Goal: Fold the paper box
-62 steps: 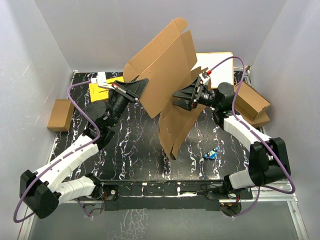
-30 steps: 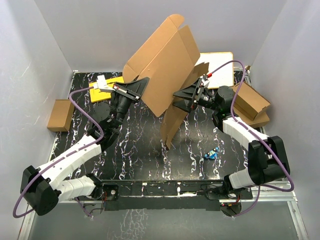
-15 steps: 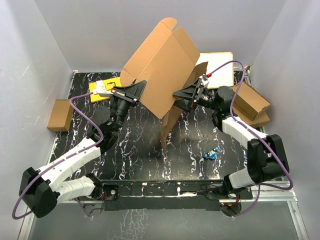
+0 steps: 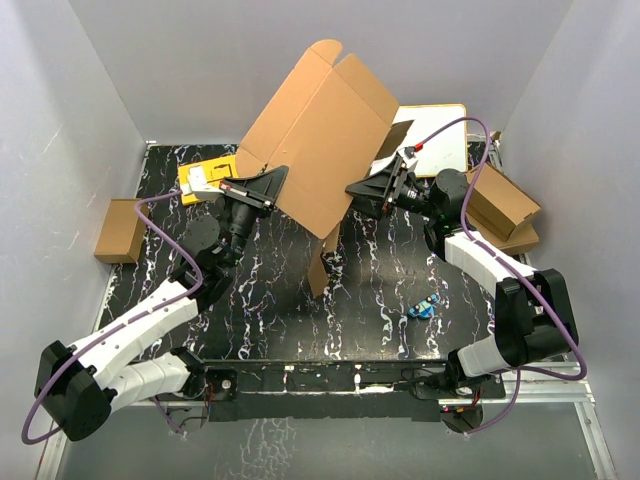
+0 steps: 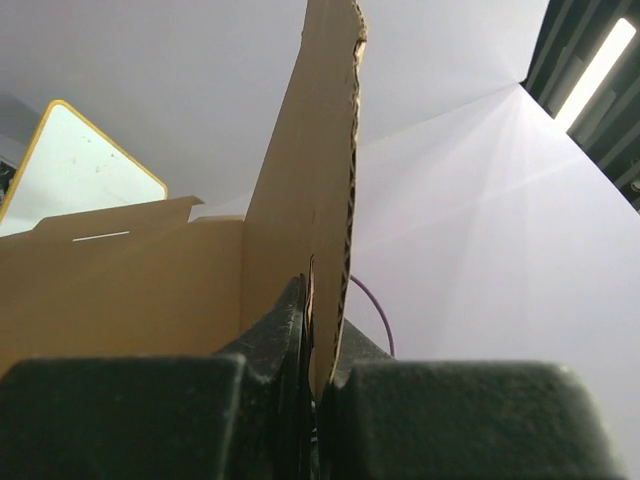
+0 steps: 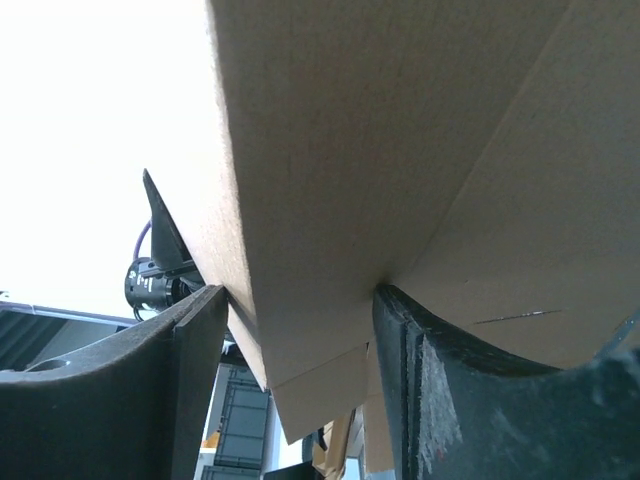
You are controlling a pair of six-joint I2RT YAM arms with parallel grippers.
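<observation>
— Cardboard first, from the top camera: where does the paper box (image 4: pixel 315 130) sit?
— Raised over the table (image 4: pixel 260 310) and tilted. Its big panel stands between the two arms, and a lower flap hangs down toward the table. The left jaws meet its left edge and the right jaws its right edge, so neither arm is nearer.
— And the left wrist view?
— The left jaws are clamped on a panel edge of the paper box (image 5: pixel 300 200), which rises straight up from between them.
— Right wrist?
— The right jaws stand apart, astride a creased corner of the paper box (image 6: pixel 400 130). One finger (image 6: pixel 450 400) touches at the crease; the other (image 6: pixel 110 400) sits just beside the panel. I cannot tell whether they pinch.
— So the next fold?
— I judge it turns on that crease lying between the right jaws, with the left side as anchor.
</observation>
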